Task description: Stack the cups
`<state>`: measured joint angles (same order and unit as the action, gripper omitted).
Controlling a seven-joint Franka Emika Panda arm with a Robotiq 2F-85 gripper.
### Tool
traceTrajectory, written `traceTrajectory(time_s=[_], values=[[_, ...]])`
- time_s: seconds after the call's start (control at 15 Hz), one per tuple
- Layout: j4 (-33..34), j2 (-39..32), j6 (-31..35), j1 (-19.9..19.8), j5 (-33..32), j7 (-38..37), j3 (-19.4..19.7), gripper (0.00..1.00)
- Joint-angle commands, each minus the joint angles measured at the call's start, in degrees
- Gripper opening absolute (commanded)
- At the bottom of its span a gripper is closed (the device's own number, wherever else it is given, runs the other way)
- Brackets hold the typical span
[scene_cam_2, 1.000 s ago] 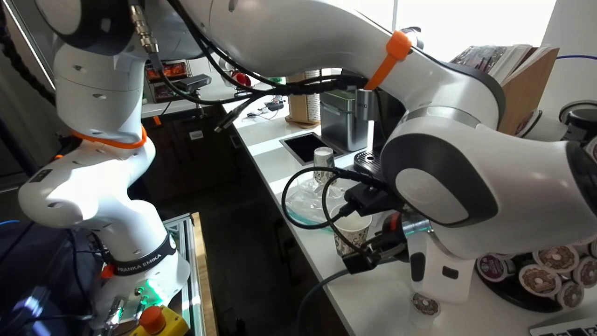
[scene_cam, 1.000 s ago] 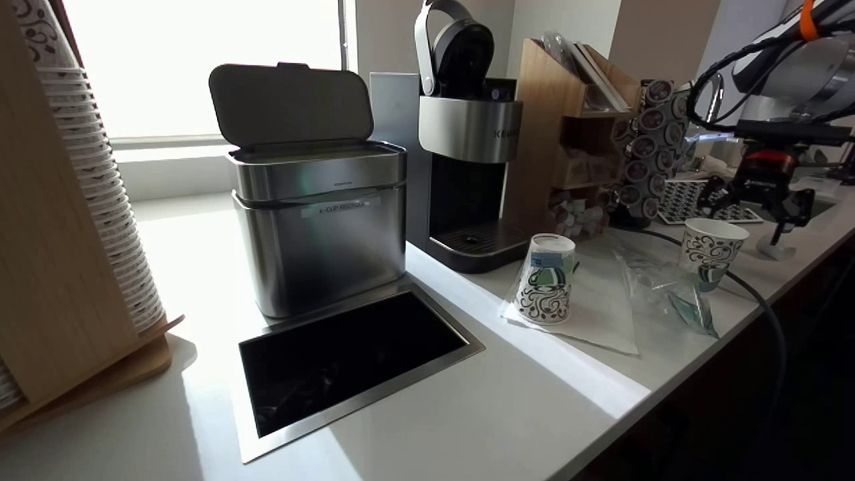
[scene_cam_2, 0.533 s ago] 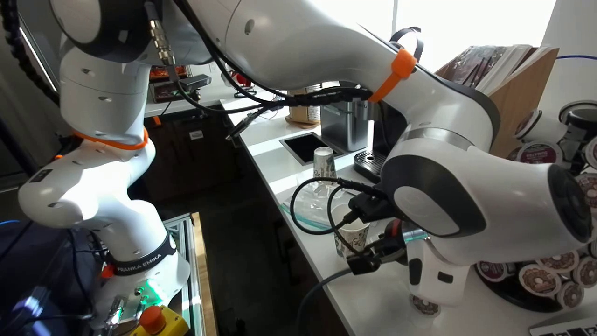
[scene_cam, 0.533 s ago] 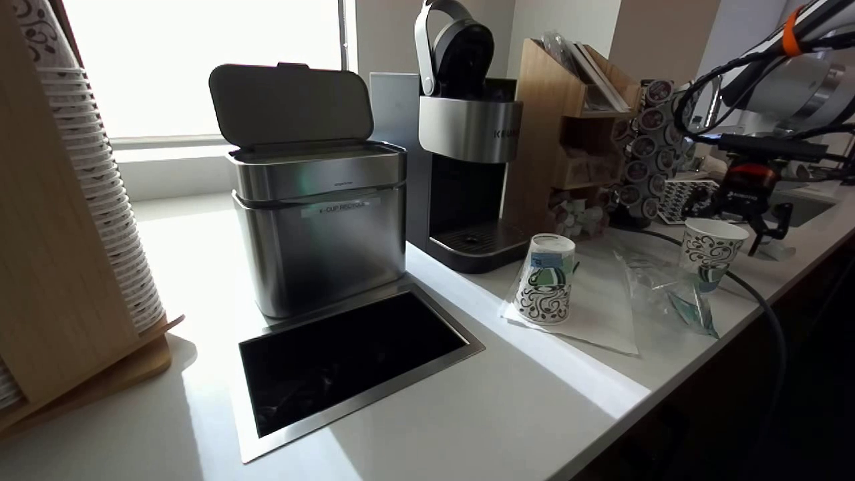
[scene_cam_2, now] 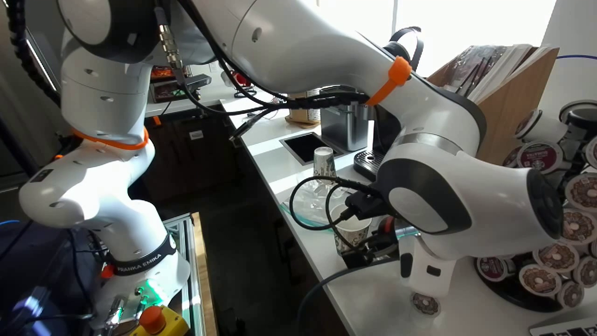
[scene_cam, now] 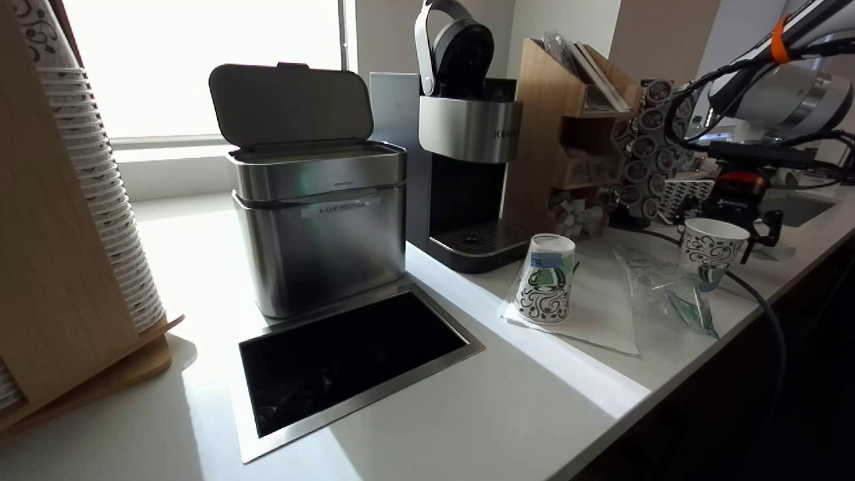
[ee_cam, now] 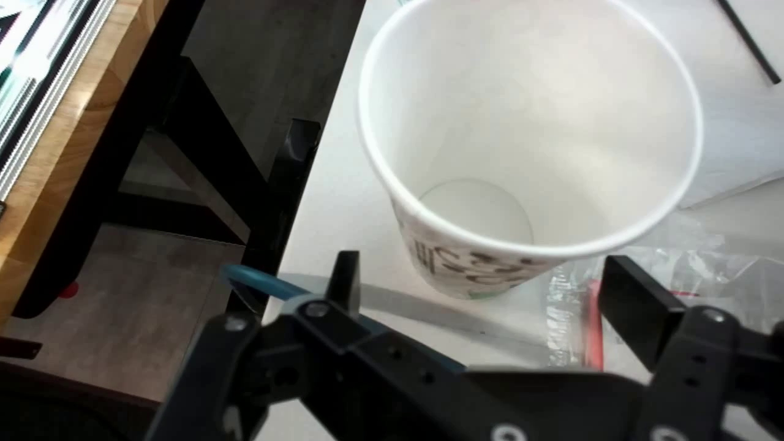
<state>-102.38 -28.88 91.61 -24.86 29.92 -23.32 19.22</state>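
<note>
By the front edge of this smooth surface (scene_cam: 461, 407), a tapered, scroll-printed paper cup (scene_cam: 712, 246) stands upright; the claw (ee_cam: 482, 277) gapes beside it.

1. Upright cup (scene_cam: 712, 248): white, dark swirls on the upper wall, green near the foot; mouth up on the counter (scene_cam: 427, 427), close to its edge; plain white inside, down to the round base, in the wrist view
2. Upturned cup (scene_cam: 545, 284): same print inverted, blue patch above the green; mouth down on a white sheet (scene_cam: 604, 317), well apart from the first
</note>
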Motion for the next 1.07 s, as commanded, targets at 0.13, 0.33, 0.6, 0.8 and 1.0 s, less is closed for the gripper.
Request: traceTrajectory(time_s=[0.13, 0.33, 0.6, 0.8, 1.0], values=[[-2.3, 0.1, 3.4, 0.9, 1.2, -1.2, -0.5, 1.0], [-1.1, -0.3, 1.5, 0.6, 0.0, -0.6, -0.5, 1.0], [-1.1, -0.3, 1.6, 0.7, 0.0, -0.8, -0.5, 1.0], [-1.0, -1.3, 1.4, 0.5, 0.3, -0.3, -0.8, 1.0], [-1.0, -2.1, 1.3, 0.5, 0.6, 0.1, -1.2, 1.0]])
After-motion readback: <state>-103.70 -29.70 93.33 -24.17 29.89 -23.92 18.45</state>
